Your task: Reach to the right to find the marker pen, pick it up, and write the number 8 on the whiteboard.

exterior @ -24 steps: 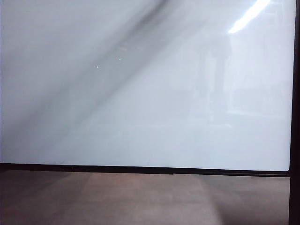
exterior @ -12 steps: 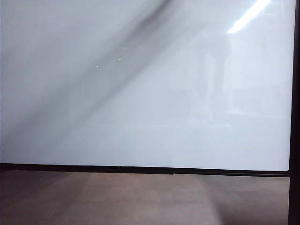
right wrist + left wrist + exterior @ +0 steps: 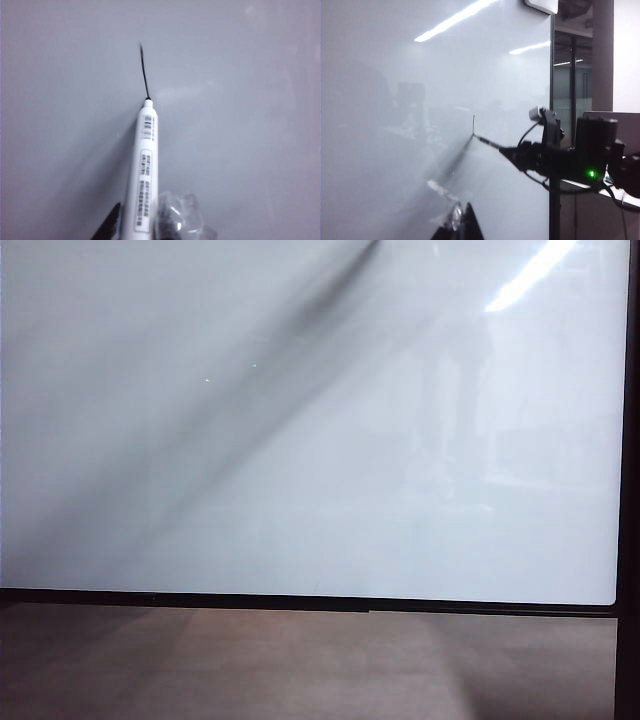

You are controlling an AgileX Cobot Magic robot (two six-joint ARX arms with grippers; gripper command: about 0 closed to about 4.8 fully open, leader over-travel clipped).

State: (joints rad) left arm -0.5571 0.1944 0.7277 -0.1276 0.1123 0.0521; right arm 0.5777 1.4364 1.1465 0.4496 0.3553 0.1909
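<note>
- The whiteboard point(image 3: 320, 440) fills the exterior view, glossy and mirroring a ceiling light; a brown floor point(image 3: 300, 660) lies below its black frame
- The right gripper point(image 3: 150, 225) clamps the marker pen point(image 3: 143, 175); tip touching the board at the end of a short black stroke point(image 3: 144, 70)
- The left gripper point(image 3: 457, 222) hangs near the board; its opening cannot be told

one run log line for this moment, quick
phase: writing | right tool: shut on marker pen, tip on whiteboard | mark: one short black stroke | left tool: idle, state unclear
</note>
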